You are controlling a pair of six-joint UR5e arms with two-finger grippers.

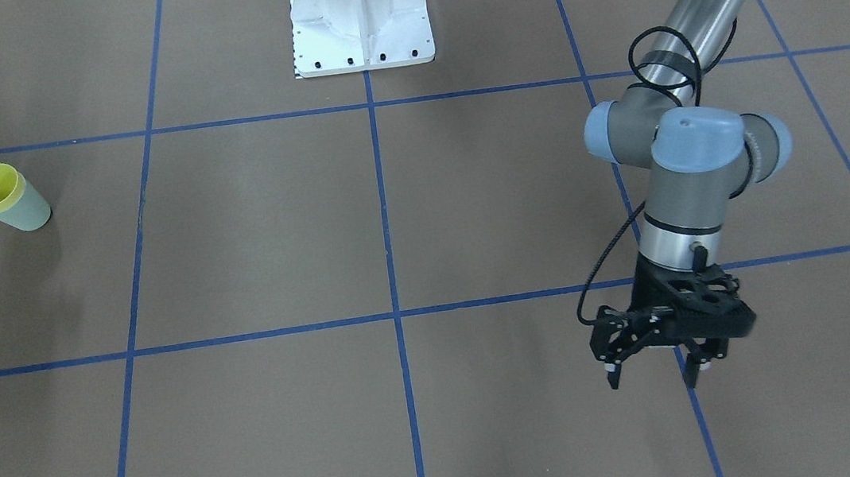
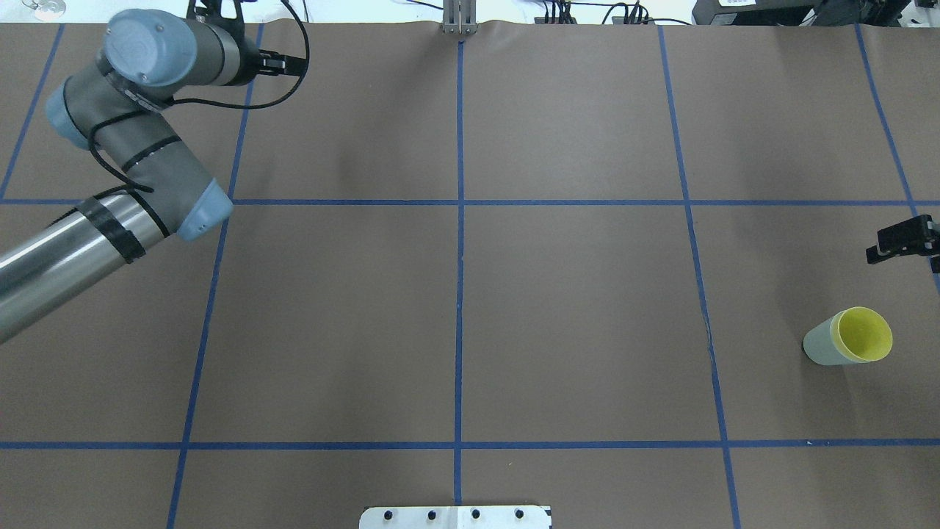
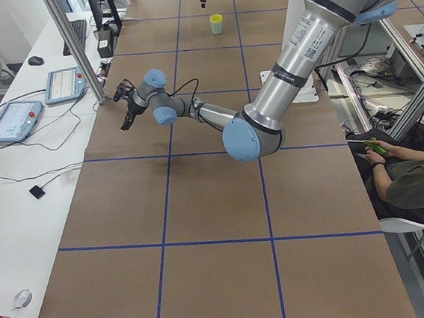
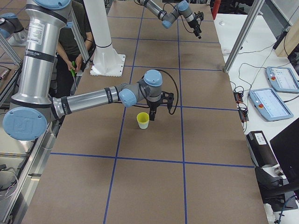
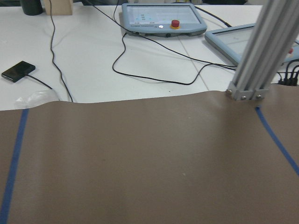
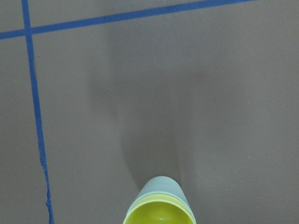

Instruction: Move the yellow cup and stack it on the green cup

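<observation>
All but wrapping up — seeing the yellow cup [image 2: 865,334] nesting inside the green cup [image 2: 819,347], upright near the right gripper [image 2: 907,239], fingers too cropped for telling; finding the left gripper [image 1: 653,376] well apart, fingers spread, empty.

The table [image 2: 573,308] is covered with brown paper and crossed by blue tape lines [image 2: 460,294]. The green cup [image 2: 819,347] and a white base [image 1: 360,22] are borne on it.
</observation>
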